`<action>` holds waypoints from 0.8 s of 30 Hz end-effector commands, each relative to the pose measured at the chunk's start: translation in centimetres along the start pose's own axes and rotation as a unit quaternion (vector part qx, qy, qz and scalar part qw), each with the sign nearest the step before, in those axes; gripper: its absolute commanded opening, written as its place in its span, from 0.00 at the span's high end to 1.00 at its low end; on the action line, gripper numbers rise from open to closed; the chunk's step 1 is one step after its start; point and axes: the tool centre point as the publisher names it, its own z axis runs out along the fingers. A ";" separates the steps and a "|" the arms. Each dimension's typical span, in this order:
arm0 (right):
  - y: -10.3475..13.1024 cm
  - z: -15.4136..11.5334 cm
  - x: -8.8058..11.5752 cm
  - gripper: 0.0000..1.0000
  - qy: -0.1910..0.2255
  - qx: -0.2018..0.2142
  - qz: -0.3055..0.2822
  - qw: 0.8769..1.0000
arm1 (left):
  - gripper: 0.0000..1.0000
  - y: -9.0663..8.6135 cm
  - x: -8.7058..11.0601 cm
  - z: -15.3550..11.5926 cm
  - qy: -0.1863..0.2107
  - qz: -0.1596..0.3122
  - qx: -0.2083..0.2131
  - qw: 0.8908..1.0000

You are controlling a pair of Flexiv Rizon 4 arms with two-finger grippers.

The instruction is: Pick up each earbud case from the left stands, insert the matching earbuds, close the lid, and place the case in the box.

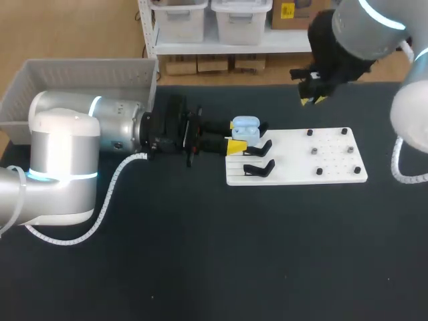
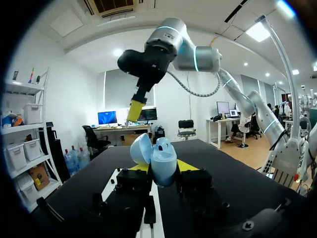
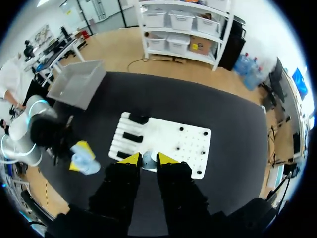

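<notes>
My left gripper (image 2: 163, 167) clamps the pale-blue case (image 1: 245, 127), lid open, at the white board's (image 1: 334, 160) left edge by the stands. My right gripper (image 3: 148, 158) sits high above the board, tips nearly together on what looks like a small earbud (image 3: 147, 161). The case is probably light and slick with a fragile hinge, so grip the body's sides, not the lid.

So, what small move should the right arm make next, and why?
Probably lower the right gripper toward the light blue plastic earbud case. The left gripper holds it with the lid open at the edge of the white board, while the right gripper hangs high and apart, seemingly pinching a small pale blue piece, likely an earbud.
</notes>
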 end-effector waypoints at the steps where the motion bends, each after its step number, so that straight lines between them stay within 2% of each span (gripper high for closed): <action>1: 1.9 -5.2 0.4 1.00 0.030 -0.014 -0.025 0.999 | 1.00 -0.1 0.1 0.0 -0.001 0.002 -0.002 1.000; 5: 3.8 -5.2 1.1 1.00 0.059 -0.029 -0.058 0.996 | 1.00 -0.1 0.1 0.0 -0.001 0.002 -0.002 1.000; 11: 6.3 -3.7 2.1 1.00 0.079 -0.033 -0.094 0.992 | 1.00 -0.1 0.1 0.0 -0.001 0.002 -0.002 1.000; 16: 8.3 -2.7 3.0 1.00 0.088 -0.037 -0.121 0.988 | 1.00 -0.1 0.1 0.0 -0.001 0.002 -0.002 1.000; 24: 10.3 -1.8 3.6 1.00 0.093 -0.039 -0.148 0.984 | 1.00 -0.1 0.1 0.0 -0.001 0.002 -0.002 1.000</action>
